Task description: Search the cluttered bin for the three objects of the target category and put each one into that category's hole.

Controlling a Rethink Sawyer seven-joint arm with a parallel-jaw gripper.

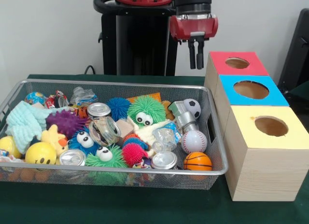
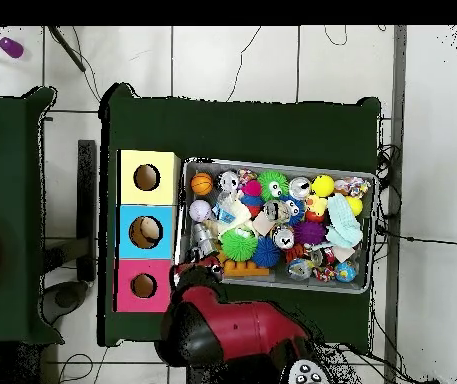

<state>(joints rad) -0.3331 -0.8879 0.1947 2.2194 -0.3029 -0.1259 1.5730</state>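
Note:
The silver wire-mesh bin (image 1: pixel 120 84) is full of toys; it also shows in the overhead view (image 2: pixel 272 164). A crumpled clear bottle (image 1: pixel 82 95) lies at its far left. A clear can (image 1: pixel 104 131) lies in the middle in front of a silver can. A second clear bottle, with a blue label (image 1: pixel 167 137), lies right of centre beside the baseball. The blue-topped box's hole (image 1: pixel 251 90) stands to the right of the bin and also shows in the overhead view (image 2: pixel 145 232). My gripper (image 1: pixel 195 57) hangs empty and shut above the bin's far right corner, well above the toys.
A red-topped box (image 1: pixel 237 63) and a yellow-topped box (image 1: pixel 270 126) flank the blue one. In the bin lie silver cans (image 1: pixel 164 160), a grey metal flask (image 1: pixel 182 115), spiky balls, a baseball (image 1: pixel 194 141), a small basketball (image 1: pixel 197 161) and a mint cloth (image 1: pixel 24 122).

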